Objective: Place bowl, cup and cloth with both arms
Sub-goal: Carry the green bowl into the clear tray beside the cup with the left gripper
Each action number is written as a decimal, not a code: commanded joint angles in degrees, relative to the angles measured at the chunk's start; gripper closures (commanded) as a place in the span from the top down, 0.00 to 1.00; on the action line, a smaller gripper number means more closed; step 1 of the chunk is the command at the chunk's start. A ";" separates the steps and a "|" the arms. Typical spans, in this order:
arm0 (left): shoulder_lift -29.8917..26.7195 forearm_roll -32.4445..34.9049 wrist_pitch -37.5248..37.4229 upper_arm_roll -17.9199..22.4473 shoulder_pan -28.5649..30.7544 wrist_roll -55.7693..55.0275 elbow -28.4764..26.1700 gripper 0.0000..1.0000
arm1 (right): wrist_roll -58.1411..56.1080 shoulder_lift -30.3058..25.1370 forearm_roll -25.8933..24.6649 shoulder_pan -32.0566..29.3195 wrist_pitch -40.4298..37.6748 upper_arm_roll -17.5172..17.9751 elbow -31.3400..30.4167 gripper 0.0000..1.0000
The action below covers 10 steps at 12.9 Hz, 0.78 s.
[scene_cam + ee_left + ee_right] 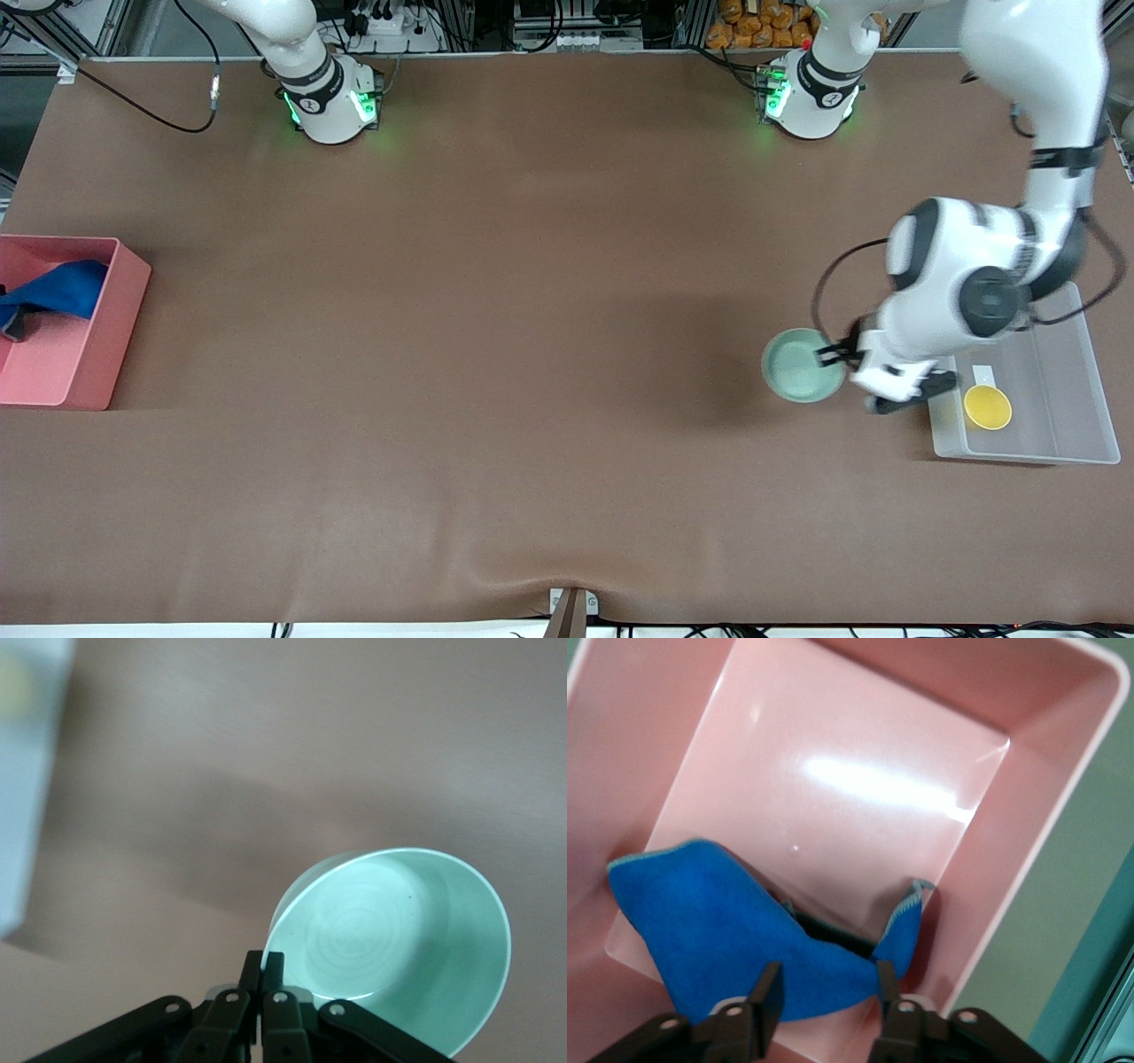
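Cup (988,407) sits lowest in the front view: one yellow tumbler, upright, inside a clear tray (1076,390) at the left arm's end of the table. One tray, one cup in it; a small white tag lies just beside the cup, farther from the camera.

One bowl (797,368), mint green, beside the tray toward the table's middle. Left gripper (833,354) has it: in the left wrist view the fingers (273,970) are pinched nearly together on the bowl's rim (390,948), one inside, one outside. Bowl looks tilted in that view. It is lifted off the table.

One pink bin (89,354) at the right arm's end of the table. One blue cloth (53,288), bunched up, in the bin under the right gripper (11,326) at the frame edge. Right wrist view: gripper (824,997) is over the bin (859,780), fingers spread moderately apart with the cloth (735,939) between and draped under them; grey stitched edge visible. The fingers don't grip the fabric; it just lies between them.

Two arms, both bases lit green. Neither arm is parked.
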 commanded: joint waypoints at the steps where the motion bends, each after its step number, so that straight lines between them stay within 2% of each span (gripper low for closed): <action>1: -2.03 1.05 -4.27 -0.72 8.91 12.87 0.50 0.00 | 0.21 -1.53 -0.19 2.37 -0.76 0.09 -0.08 1.00; 3: -2.82 1.14 -5.33 -0.63 13.76 20.97 0.15 0.00 | 1.34 -2.50 -0.28 5.18 -0.76 0.00 -0.17 1.00; 7: -2.83 3.33 -4.90 -0.55 22.99 36.18 -0.47 0.00 | 12.14 -6.88 -0.46 11.77 -3.65 0.00 -0.87 1.00; 10: -1.25 6.93 -0.78 -0.46 26.87 41.64 -0.91 0.00 | 24.00 -11.45 -0.89 18.80 -10.85 -0.08 -1.05 1.00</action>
